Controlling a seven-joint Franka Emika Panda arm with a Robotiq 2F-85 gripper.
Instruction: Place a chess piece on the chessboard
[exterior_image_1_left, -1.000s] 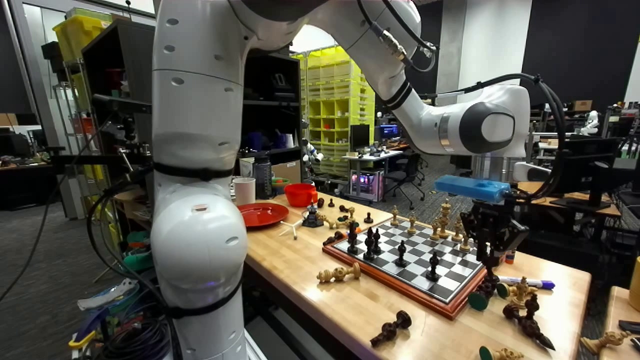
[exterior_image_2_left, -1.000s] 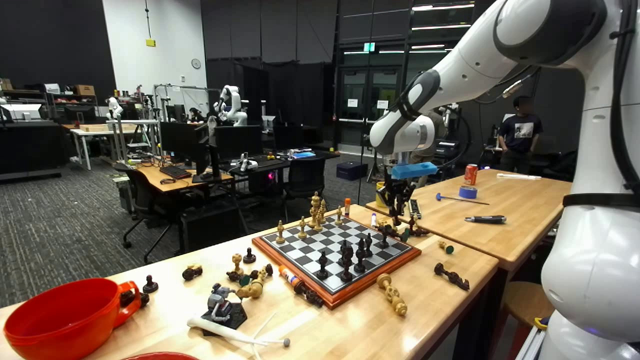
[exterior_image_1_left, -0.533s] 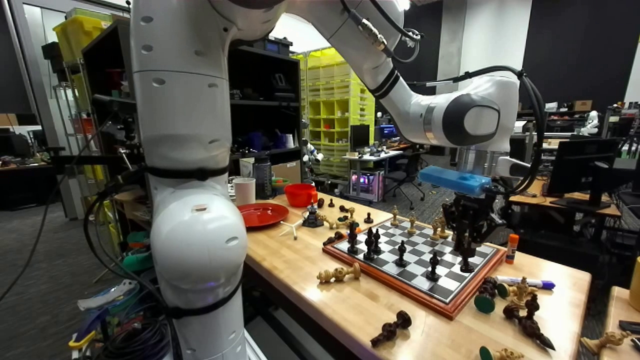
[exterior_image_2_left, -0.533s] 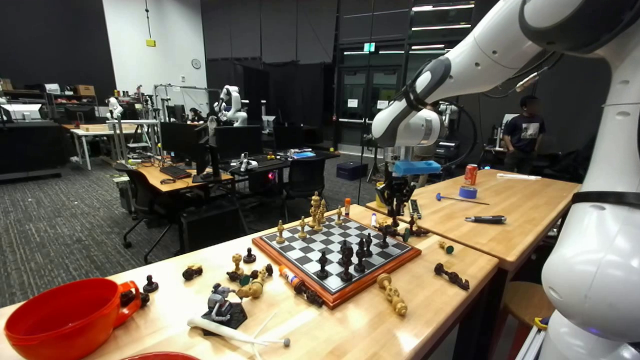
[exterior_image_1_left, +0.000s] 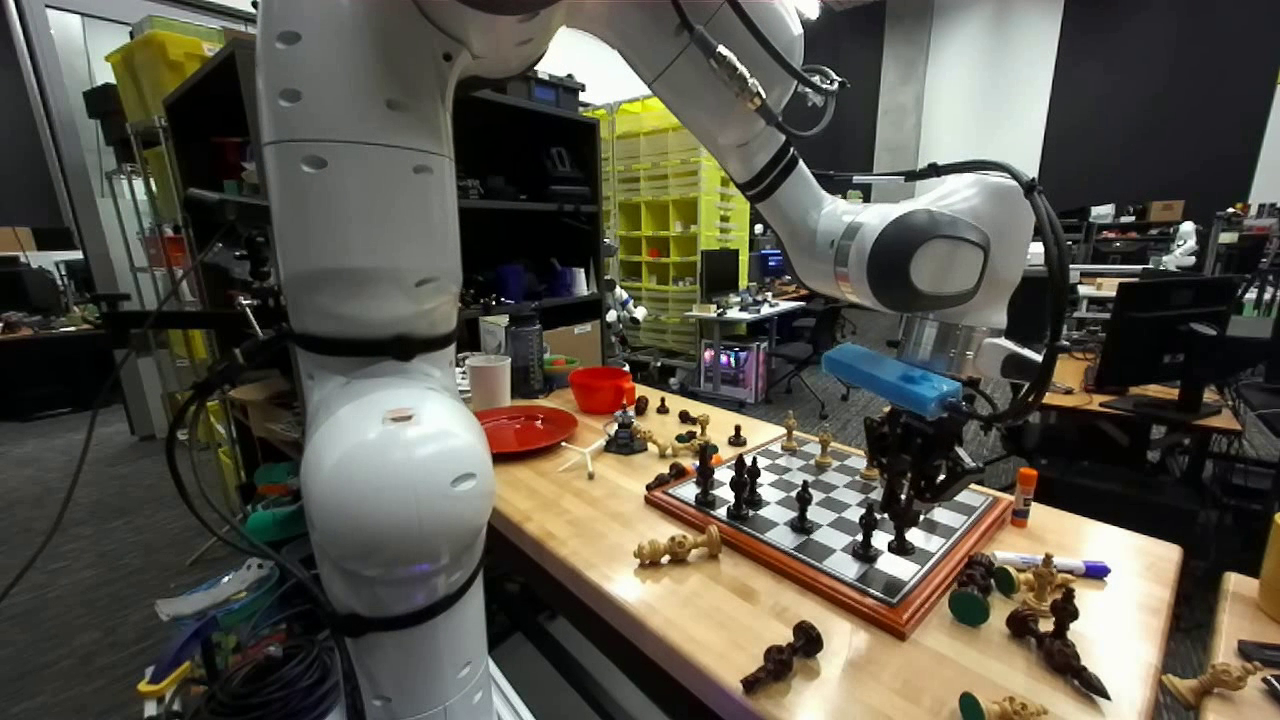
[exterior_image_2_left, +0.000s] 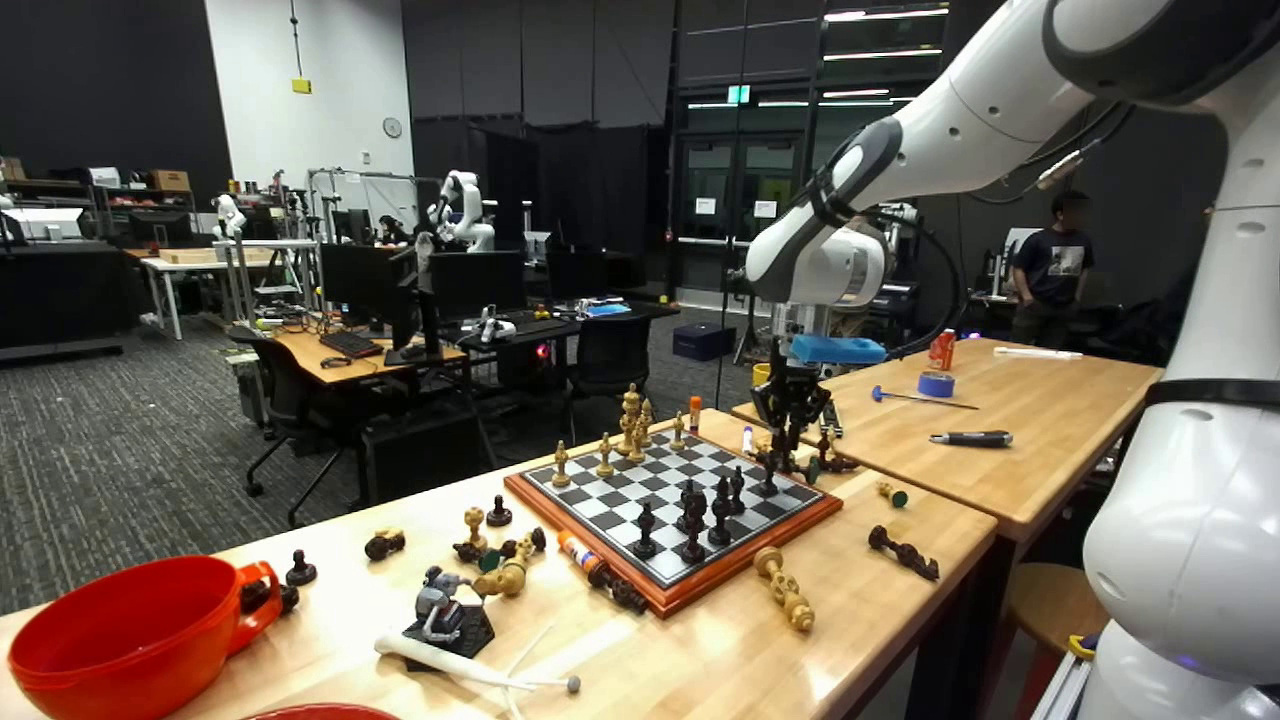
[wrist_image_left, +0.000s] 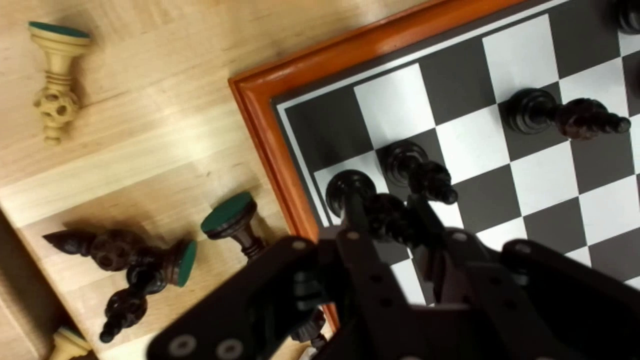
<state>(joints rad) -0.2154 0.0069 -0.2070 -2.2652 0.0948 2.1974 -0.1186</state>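
The chessboard (exterior_image_1_left: 908, 612) lies on the wooden table in both exterior views (exterior_image_2_left: 750, 558), and its red-brown corner shows in the wrist view (wrist_image_left: 270, 150). My gripper (wrist_image_left: 387, 210) is shut on a black chess piece (wrist_image_left: 350, 187), with a finger on each side of its upper part. The held piece's round base (exterior_image_1_left: 901, 543) is at a white square by the board's edge; I cannot tell whether it touches. A standing black piece (wrist_image_left: 430, 180) is close beside it, also in an exterior view (exterior_image_1_left: 866, 545). The gripper (exterior_image_2_left: 787, 450) is tilted and hides some light pieces in an exterior view.
More black pieces (exterior_image_1_left: 738, 490) and light pieces (exterior_image_2_left: 630, 430) stand on the board. Fallen dark pieces (exterior_image_1_left: 1060, 645), a purple-capped marker (exterior_image_1_left: 1092, 570) and a glue stick (exterior_image_1_left: 1022, 497) lie or stand near the board. A red plate (exterior_image_1_left: 525, 430) and red cup (exterior_image_1_left: 600, 390) are further off.
My gripper has carried the black piece inward from over the board's edge, leftward in an exterior view. It has also come lower, tilted, and closer to the standing black piece.
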